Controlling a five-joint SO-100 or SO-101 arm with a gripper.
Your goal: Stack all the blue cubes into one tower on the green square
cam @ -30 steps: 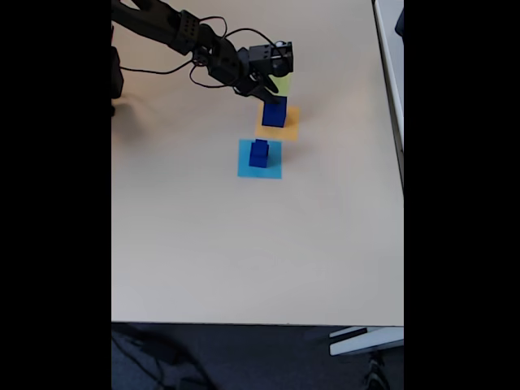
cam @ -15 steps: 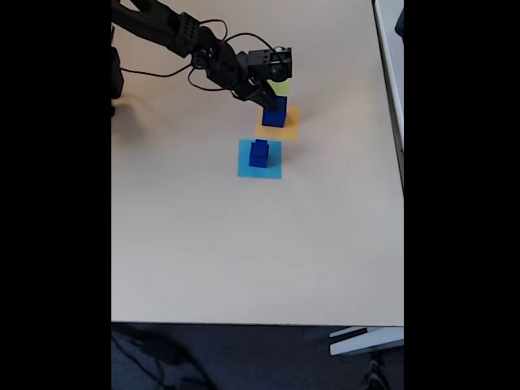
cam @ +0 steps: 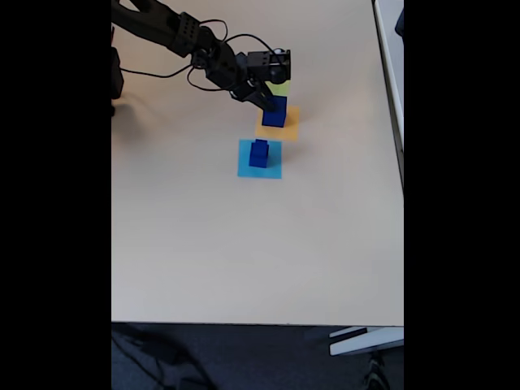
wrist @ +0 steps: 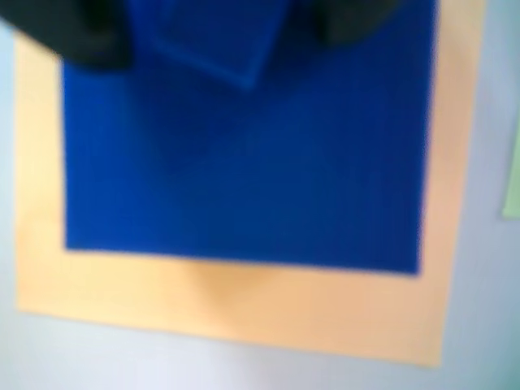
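Hovering over far edge of desk (cam: 203, 244), claw (cam: 270, 96) above large blue cube (cam: 274, 113) on orange square (cam: 290, 128); opening unclear. Cube looks rigid, light, smooth: grip opposite flat sides. Green square (cam: 282, 86) just behind.

The table (cam: 244, 244) looks smooth, matt and beige; the orange square (wrist: 244, 305) seems thin matt paper, the blue cube (wrist: 244, 162) matt.

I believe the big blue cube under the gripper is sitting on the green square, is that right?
Not quite: the big blue cube under the gripper sits on the orange square, as the wrist view shows. The green square lies beyond it in the fixed view.
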